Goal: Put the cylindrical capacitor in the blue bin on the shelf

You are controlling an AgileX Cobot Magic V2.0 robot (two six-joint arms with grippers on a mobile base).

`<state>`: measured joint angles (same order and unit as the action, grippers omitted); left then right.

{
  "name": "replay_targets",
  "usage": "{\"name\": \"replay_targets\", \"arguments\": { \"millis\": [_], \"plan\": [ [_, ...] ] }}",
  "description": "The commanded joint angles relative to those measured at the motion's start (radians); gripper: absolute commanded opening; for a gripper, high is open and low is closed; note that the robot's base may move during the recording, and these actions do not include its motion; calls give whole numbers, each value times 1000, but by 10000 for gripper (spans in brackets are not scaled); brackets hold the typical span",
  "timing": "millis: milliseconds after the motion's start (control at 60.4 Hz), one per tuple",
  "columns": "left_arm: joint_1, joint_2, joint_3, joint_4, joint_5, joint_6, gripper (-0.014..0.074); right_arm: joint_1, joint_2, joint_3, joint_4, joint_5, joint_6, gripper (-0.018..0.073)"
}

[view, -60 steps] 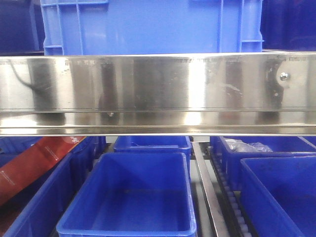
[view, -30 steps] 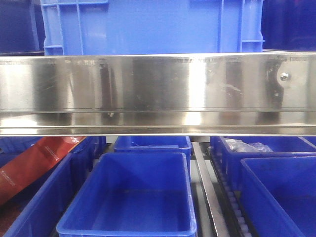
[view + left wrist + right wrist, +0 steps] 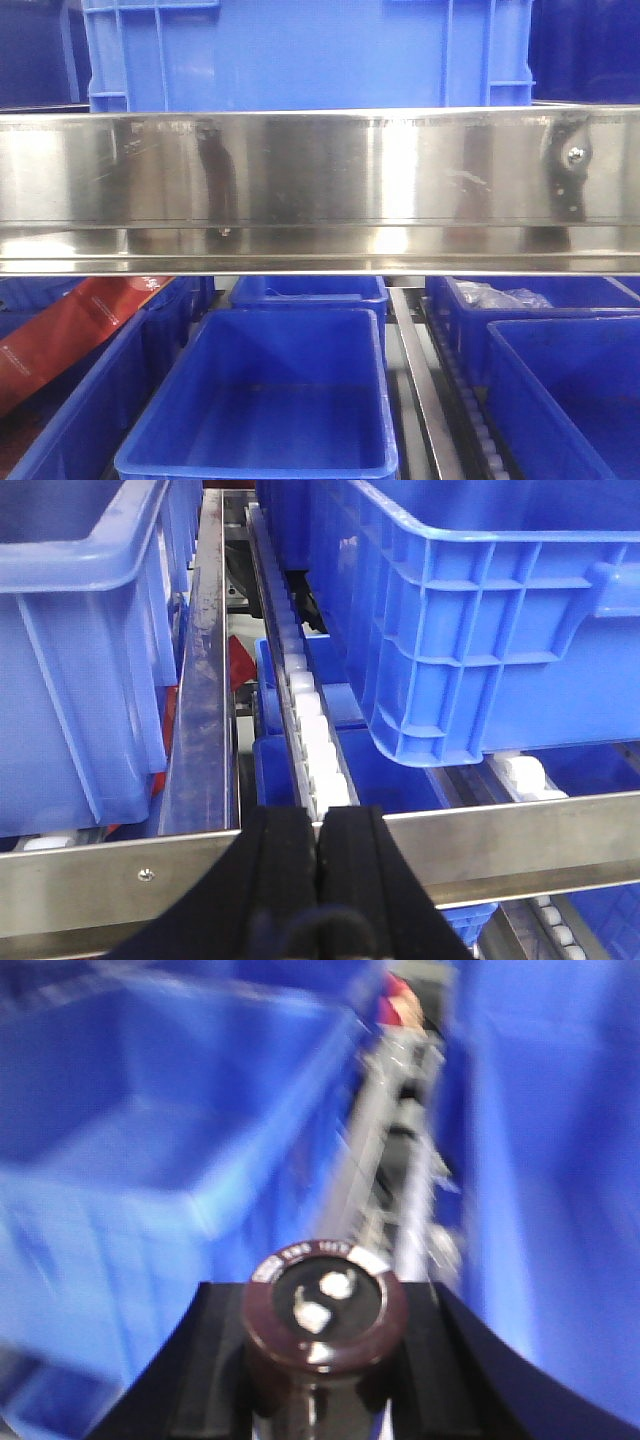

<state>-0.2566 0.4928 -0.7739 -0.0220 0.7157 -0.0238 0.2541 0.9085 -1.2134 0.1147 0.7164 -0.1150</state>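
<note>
The right fingers are clamped on the capacitor, a dark brown cylinder standing between them with its flat end and two small terminals facing the camera. The left fingers are pressed together with nothing between them, just in front of the shelf rail.

Beyond the capacitor the right wrist view is smeared: blue walls on both sides and a roller track running away between them. I read that blur as the arm in motion.

From the front, neither arm shows directly. What has changed is on the shelf rail's polished face: a dark reflection that sat near its left end a second ago now lies further right, and another has grown around the screw near its right end. The blue bin below the rail is as empty as before.

So the arms appear to be closing on the shelf, with the capacitor carried and not yet dropped.
</note>
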Motion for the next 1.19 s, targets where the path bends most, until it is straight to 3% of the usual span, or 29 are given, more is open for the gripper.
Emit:
{"name": "replay_targets", "arguments": {
  "millis": [0,348,547,778,845,977,1027,1093,1176],
  "plan": [
    [4,-4,2,-14,-7,-6,-111,46,106,-122,-3,-33,-26,-99],
    [4,-4,2,-14,-7,-6,-111,230,566,-559,-3,-4,-32,-99],
    [4,-4,2,-14,-7,-6,-111,238,819,-742,64,31,-32,-99],
    [4,-4,2,-13,-4,-6,-111,238,1003,-825,64,31,-32,-81],
    [4,-4,2,-13,0,-6,-111,236,1023,-827,65,31,-32,-11],
    [4,-4,2,-13,2,-6,-111,236,1029,-827,66,51,-32,308],
    [4,-4,2,-13,2,-6,-111,236,1027,-828,66,61,-32,389],
    [4,-4,2,-13,0,-6,-111,236,1022,-832,66,73,-32,452],
    [4,-4,2,-13,0,-6,-111,236,1009,-838,66,87,-32,450]
  ]
}}
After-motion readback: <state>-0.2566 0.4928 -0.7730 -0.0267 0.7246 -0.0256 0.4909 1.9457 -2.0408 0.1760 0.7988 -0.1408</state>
